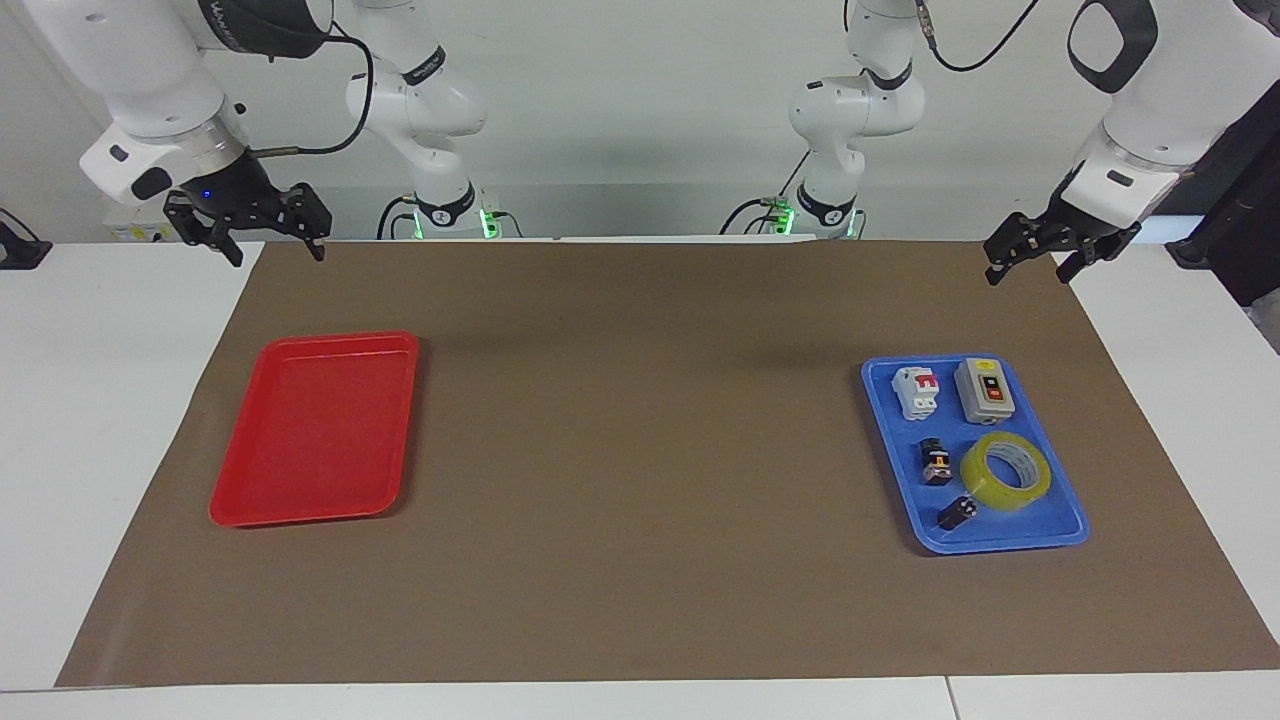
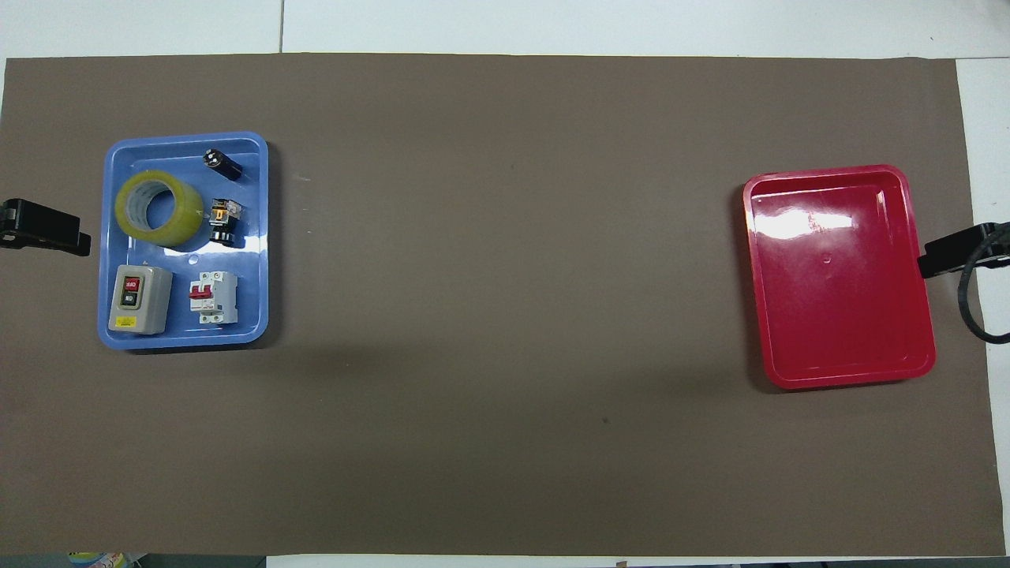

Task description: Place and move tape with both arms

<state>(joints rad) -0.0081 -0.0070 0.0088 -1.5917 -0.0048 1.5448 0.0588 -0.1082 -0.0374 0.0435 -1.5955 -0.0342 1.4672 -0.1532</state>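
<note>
A: How much room is there on the tabletop?

B: Plenty. The brown mat is bare all across its middle, between the red tray and the blue tray. Each tray sits near one short edge of the mat, with a strip of mat around it.

A: Where are the grippers?

B: The right gripper hangs over the mat's short edge at its own end, raised, jaws spread and holding nothing; the red tray lies below it, farther out on the tabletop. The left gripper hangs over the mat's edge at its end, jaws also spread and empty, with the blue tray below it.

A: And the tape?

B: The tape lies flat in the blue tray, well apart from the left jaws, in the half of the tray farther from the robots.

A: What crowds it?

B: A small black part just beside it, another black part near the tray's outer rim, and a grey switch box and a white breaker in the tray's nearer half.

A: Do the views differ?

B: The overhead view shows only the grippers' dark tips at its side edges; the facing view shows the arms and spread jaws.
</note>
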